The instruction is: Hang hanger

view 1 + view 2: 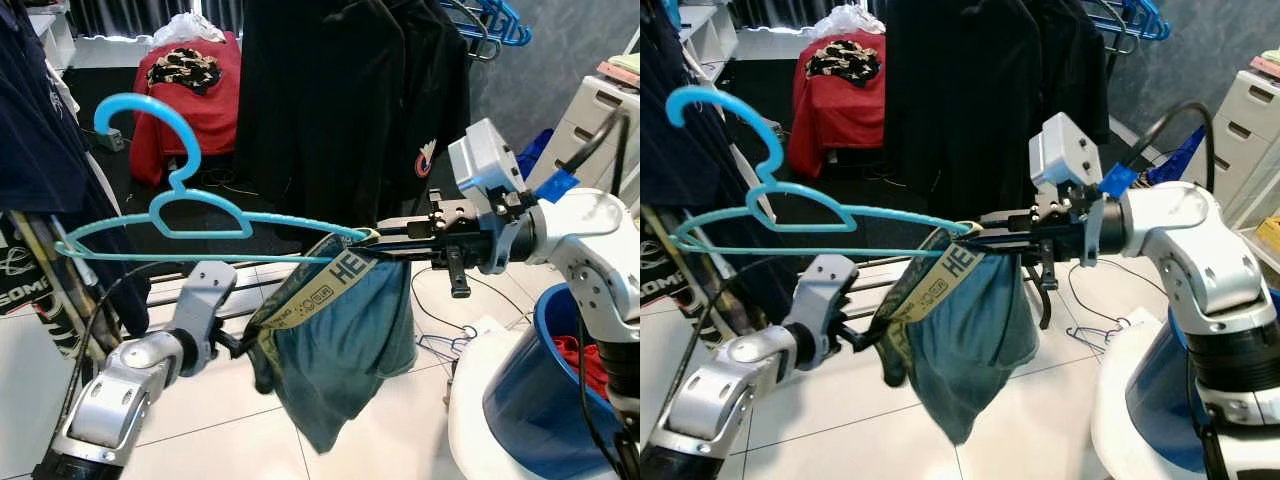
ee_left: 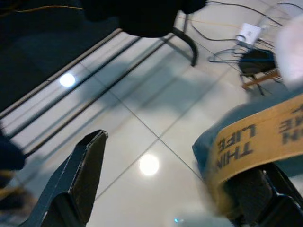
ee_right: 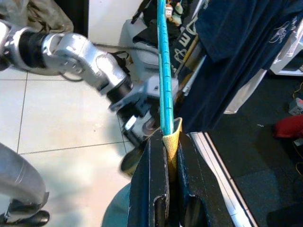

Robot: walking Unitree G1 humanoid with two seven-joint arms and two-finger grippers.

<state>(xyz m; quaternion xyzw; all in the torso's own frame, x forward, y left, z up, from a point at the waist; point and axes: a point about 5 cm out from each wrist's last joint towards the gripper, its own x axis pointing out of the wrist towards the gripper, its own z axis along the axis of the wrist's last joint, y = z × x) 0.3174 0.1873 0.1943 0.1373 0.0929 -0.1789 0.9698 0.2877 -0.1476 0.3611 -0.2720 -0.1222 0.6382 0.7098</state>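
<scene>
A humanoid robot holds a light-blue plastic hanger (image 1: pixel 200 215) in mid-air above a white tiled floor (image 1: pixel 230 400), the hook at about 11 o'clock from the frame's centre and the bar running roughly level from 9 o'clock toward 3 o'clock. The right claw (image 1: pixel 385 237) reaches in from 3 o'clock, its two black fingers (image 3: pixel 156 179) pinched tight on the hanger's near end together with the yellow lettered waistband (image 1: pixel 940 285) of a pair of teal shorts (image 1: pixel 340 350); the right wrist view shows the blue bar and the yellow band sandwiched between the closed fingers. The shorts droop below the bar toward 6 o'clock. The left claw (image 1: pixel 865 340) comes up from 7 o'clock, just beside the low end of the waistband; in the left wrist view its fingers (image 2: pixel 85 170) stand wide apart, with the waistband lying against one of them, and whether it is gripped cannot be told. Behind the hanger, at 12 o'clock, dark garments (image 1: pixel 340 90) hang from a rack, with more blue hangers (image 1: pixel 495 20) at 1 o'clock. A red-covered seat (image 1: pixel 200 95) piled with clothes sits at 11 o'clock, and a blue basket (image 1: pixel 545 400) with a blue rim stands at 4 o'clock beside the right arm.
</scene>
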